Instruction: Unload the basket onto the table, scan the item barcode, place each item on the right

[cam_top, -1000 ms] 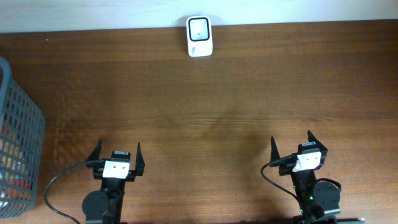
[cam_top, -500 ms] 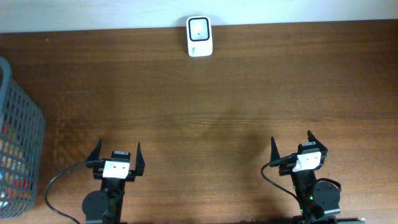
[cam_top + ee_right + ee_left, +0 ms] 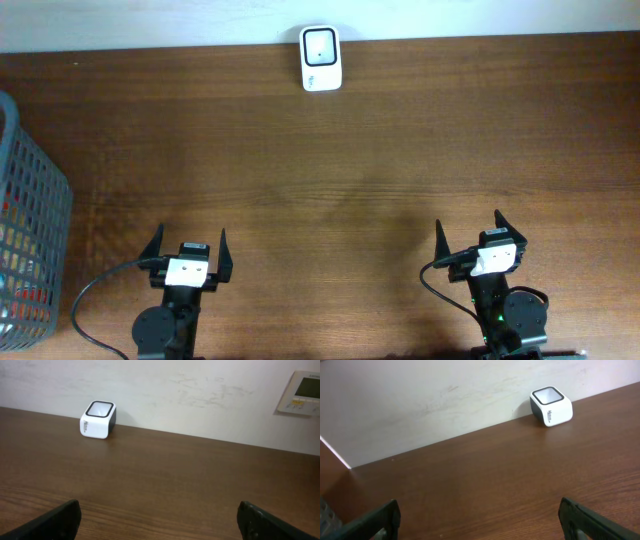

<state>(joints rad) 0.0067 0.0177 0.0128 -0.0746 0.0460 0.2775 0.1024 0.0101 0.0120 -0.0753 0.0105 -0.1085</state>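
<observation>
Nearest, both arms sit at the front edge of the table (image 3: 340, 160). The left gripper (image 3: 190, 236) and the right gripper (image 3: 468, 223) stand fully spread and hold nothing. Further out on the left is the basket (image 3: 40, 215), partly cut off by the frame. Red and yellowish items (image 3: 28, 296) show through its mesh (which one is to be scanned, I cannot tell). At the far edge, against the wall, sits the scanner (image 3: 320, 58), window up. Risks, as I judge them: reaching in, the left gripper could snag the mesh or drag the basket. A grip could cover the barcode, or the code could be presented facing away from the window.
</observation>
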